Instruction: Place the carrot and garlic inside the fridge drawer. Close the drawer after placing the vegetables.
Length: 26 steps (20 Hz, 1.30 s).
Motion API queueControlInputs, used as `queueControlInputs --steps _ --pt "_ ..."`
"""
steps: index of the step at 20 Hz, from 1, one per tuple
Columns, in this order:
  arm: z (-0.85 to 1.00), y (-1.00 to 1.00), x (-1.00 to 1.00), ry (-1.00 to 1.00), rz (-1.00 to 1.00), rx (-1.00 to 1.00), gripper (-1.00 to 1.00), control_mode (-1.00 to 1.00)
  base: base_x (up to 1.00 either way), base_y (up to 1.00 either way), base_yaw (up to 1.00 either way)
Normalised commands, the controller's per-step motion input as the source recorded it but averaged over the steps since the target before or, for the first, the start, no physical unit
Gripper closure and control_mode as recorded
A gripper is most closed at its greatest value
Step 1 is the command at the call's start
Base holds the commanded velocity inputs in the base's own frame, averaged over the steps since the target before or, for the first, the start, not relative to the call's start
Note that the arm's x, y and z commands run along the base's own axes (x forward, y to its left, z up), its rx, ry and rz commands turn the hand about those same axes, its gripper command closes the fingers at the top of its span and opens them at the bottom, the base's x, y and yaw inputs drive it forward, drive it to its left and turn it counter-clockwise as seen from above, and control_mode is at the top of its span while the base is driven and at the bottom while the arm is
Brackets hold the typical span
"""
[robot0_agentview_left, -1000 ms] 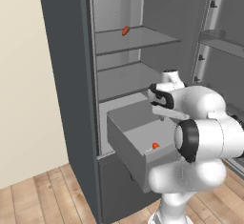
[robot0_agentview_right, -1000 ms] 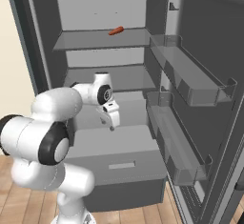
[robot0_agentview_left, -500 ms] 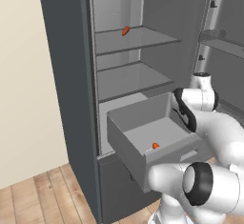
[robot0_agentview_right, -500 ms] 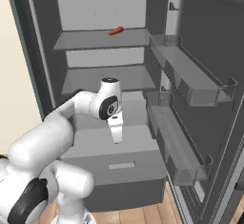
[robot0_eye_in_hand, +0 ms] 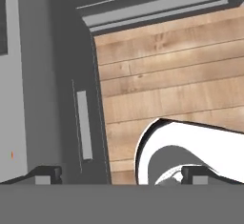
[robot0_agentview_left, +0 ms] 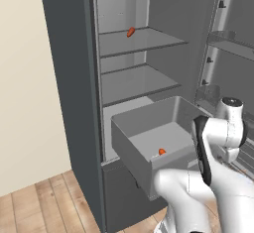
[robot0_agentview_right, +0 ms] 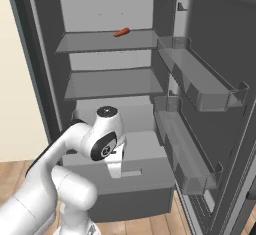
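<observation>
The fridge drawer (robot0_agentview_left: 130, 153) is a light grey bin, pulled out below the lower shelf. A small bright orange carrot (robot0_agentview_left: 161, 151) lies on its floor near the front wall, and shows as an orange speck (robot0_eye_in_hand: 12, 155) at the left edge of the hand view. The garlic is hidden from me. My gripper (robot0_agentview_right: 116, 169) points down over the drawer's (robot0_agentview_right: 147, 141) front edge. In the hand view the gripper (robot0_eye_in_hand: 121, 174) is open, its fingertips (robot0_eye_in_hand: 47, 173) far apart with nothing between them.
A reddish-orange oblong piece (robot0_agentview_left: 130, 31) lies on the upper shelf (robot0_agentview_right: 107, 41). The open fridge door with its bins (robot0_agentview_right: 200, 86) stands to the right. Below the bin is a dark grey drawer with a recessed handle (robot0_eye_in_hand: 85, 125), then wooden floor (robot0_eye_in_hand: 176, 75).
My arm has swung out of the drawer, and the gripper has come forward and down to the drawer's front edge. The carrot has stayed where it lay.
</observation>
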Motion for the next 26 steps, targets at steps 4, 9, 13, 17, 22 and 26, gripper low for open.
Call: queueControlInputs --steps 4,9,13,17,22,26 --pt "-0.6 0.0 0.18 0.02 -0.03 0.0 -1.0 -1.0 0.0 0.0 0.0" --pt "-0.51 0.0 0.36 0.0 0.0 0.0 -1.0 -1.0 0.0 0.0 0.0" --pt "-0.24 0.0 0.79 0.04 0.03 0.0 -1.0 -1.0 0.0 0.0 0.0" --pt "-0.14 0.0 0.92 0.04 0.04 0.0 -1.0 -1.0 0.0 0.0 0.0" --pt "-0.2 0.0 0.85 0.04 0.04 0.0 -1.0 -1.0 0.0 0.0 0.0" --pt "-0.04 0.05 0.81 0.01 0.02 0.0 -1.0 -1.0 0.0 0.0 0.0"
